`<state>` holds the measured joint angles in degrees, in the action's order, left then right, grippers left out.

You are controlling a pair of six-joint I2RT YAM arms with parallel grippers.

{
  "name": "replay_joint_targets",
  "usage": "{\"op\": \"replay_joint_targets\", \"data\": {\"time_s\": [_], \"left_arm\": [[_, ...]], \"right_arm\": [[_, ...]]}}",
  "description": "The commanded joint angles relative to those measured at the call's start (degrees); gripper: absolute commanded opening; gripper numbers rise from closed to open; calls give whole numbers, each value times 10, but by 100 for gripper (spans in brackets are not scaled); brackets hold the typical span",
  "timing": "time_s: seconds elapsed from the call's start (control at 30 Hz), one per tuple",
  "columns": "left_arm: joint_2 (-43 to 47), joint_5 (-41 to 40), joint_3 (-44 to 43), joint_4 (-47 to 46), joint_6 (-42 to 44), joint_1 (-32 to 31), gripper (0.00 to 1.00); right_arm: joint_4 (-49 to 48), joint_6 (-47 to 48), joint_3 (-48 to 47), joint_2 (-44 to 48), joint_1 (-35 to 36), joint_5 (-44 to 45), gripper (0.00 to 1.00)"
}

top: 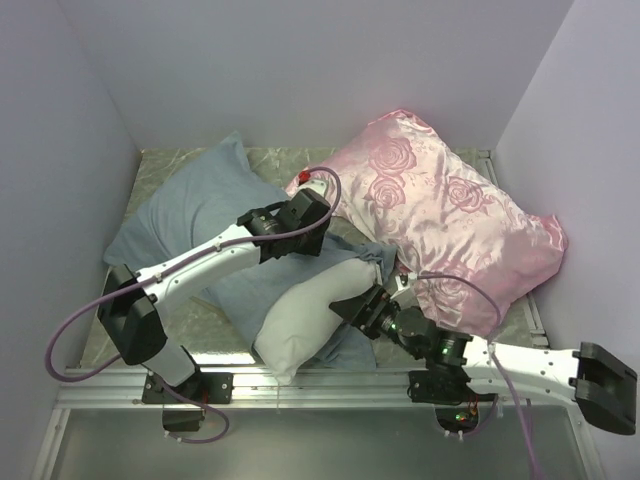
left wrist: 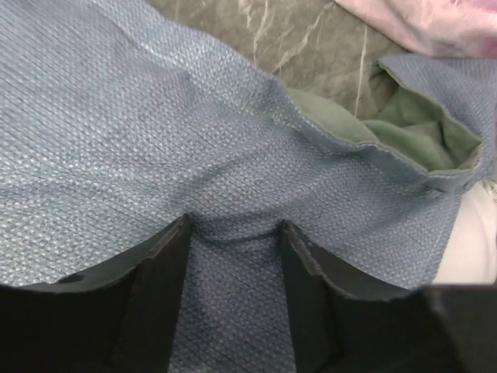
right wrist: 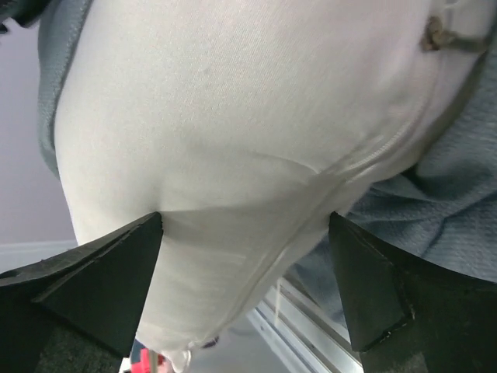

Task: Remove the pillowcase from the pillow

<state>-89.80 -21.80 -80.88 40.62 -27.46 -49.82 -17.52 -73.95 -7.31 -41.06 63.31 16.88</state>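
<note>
Plain pale walls [top: 300,60] close in a grey-green marbled table [top: 275,158]. The pillowcase [top: 190,215] lies grey-blue side up across the left and centre. Its far-left end is slack and flat, and its mouth is turned toward the near centre. The pillow [top: 305,320] sticks out of that mouth at the near edge, a good part of it bare and the rest inside the cloth. A pink pillow [top: 440,210] fills the far right, just beside the mouth.

The left gripper [left wrist: 233,229] is closing on a raised fold of the pillowcase, a little back from the hem [left wrist: 373,151], where green lining shows. The right gripper [right wrist: 245,225] has its jaws set wide and pressed into the pillow's bare end, with creases running from each finger. It is not yet gripping the pillow.

The pillowcase looks light, limp and coarse-woven. It should hold well in a pinch but will likely stretch and bunch rather than slide as one piece. A hold on one layer near the hem seems better than a grab mid-panel, which could catch the pillow underneath.

The pillow looks soft, bulky and smooth-skinned. It gives under the fingers and could slip out of a shallow bite, so a deep hold across the bare end or on the stitched seam [right wrist: 373,148] looks safest.

The likely way is to pull the two apart, pillowcase to the far left and pillow to the near right. The cloth may drag on the pink pillow.
</note>
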Motion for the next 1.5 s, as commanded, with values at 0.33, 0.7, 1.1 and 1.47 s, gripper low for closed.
{"op": "replay_joint_targets", "data": {"time_s": [0.33,0.7,1.1,1.47], "left_arm": [[7,80,56,-54,-13,8,49],[39,72,10,-37,-15,51,42],[176,22,-4,-64,-50,217,78],[385,322,211,-193,-79,330,76]], "right_arm": [[-364,-28,15,-227,66,144,85],[164,40,-201,-25,67,247,0],[511,169,-452,70,-4,296,0],[513,327,-686,-74,-63,226,0]]}}
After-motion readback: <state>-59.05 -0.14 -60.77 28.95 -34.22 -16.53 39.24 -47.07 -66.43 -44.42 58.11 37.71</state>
